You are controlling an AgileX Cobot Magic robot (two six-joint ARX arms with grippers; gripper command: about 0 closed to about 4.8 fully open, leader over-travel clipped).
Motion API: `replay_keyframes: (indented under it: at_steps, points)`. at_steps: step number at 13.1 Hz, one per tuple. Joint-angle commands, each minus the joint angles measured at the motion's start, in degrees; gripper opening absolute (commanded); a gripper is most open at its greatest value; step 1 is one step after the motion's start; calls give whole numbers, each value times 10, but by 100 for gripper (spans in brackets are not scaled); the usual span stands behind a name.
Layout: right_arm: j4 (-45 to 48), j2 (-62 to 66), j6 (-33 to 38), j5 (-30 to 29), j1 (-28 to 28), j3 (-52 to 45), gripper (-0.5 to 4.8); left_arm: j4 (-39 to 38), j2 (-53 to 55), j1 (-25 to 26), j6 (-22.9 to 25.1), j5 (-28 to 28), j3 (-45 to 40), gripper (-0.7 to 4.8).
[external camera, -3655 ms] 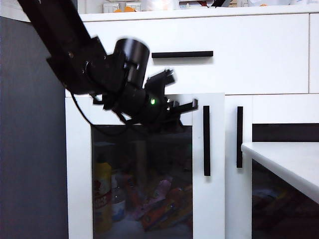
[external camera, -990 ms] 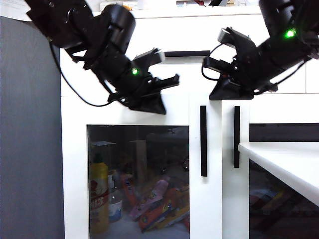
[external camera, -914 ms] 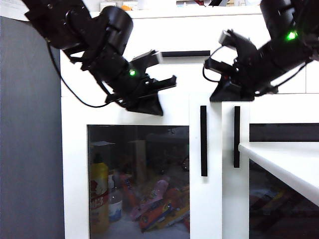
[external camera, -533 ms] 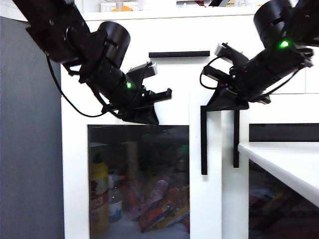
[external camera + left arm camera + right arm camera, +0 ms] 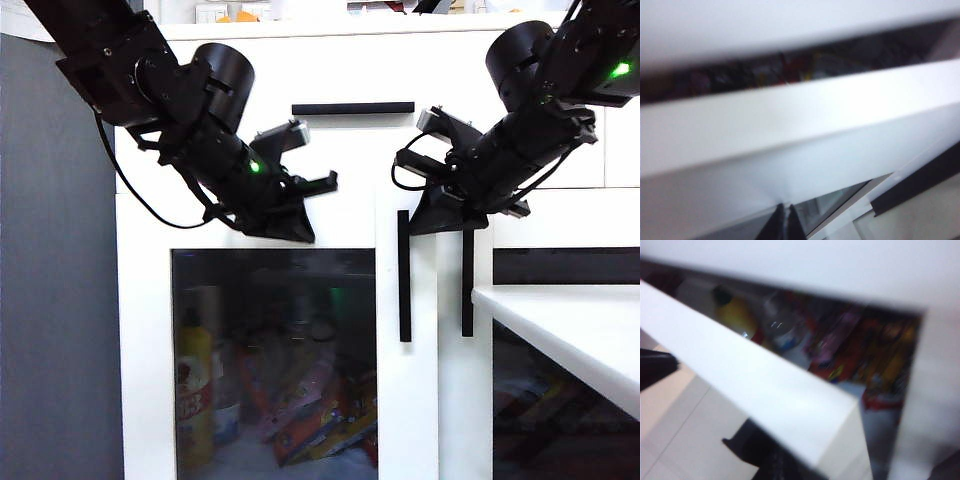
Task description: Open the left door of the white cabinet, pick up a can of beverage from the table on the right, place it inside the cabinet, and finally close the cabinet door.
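The white cabinet [image 5: 480, 110] fills the exterior view. Its left door [image 5: 412, 400] has a dark glass pane and a vertical black handle [image 5: 403, 285]. In the wrist views the door's white frame [image 5: 790, 125] [image 5: 765, 390] stands a little off the cabinet, and the inside shows through the gap. My right gripper [image 5: 427, 222] is at the top end of that handle; its dark fingers [image 5: 771, 460] are blurred, and seem to grip it. My left gripper [image 5: 305, 232] is shut and empty, its tips [image 5: 784, 225] over the door's top rail. The table [image 5: 570, 325] juts in at the right. The can of beverage is out of view.
Behind the glass stand a yellow bottle [image 5: 195, 390] [image 5: 735, 315] and colourful snack packets [image 5: 310, 400]. The right door's handle [image 5: 467, 285] is close beside the left one. The drawer front above carries a horizontal black handle [image 5: 352, 108]. A dark grey panel [image 5: 55, 300] borders the cabinet's left.
Only the right arm has come down. The right gripper dropped from out of view to the top of the left door's handle. The left gripper shifted a little sideways above the door's top rail.
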Motion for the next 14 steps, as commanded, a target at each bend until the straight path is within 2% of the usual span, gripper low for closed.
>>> replay_keyframes:
  at_steps: [1, 8, 12, 14]
  points:
    - [92, -2, -7, 47, -12, 28, -6, 47, 1, 13, 2, -13, 26, -6]
    - [91, -3, -9, 47, -12, 38, -6, 73, 2, 12, 3, -10, 27, -6]
    - [77, -8, -7, 44, -12, 38, -6, 94, 1, 12, 2, 43, 27, -6]
    - [70, -14, -7, 42, -11, 38, -6, 95, 1, 10, 2, 42, 27, -6]
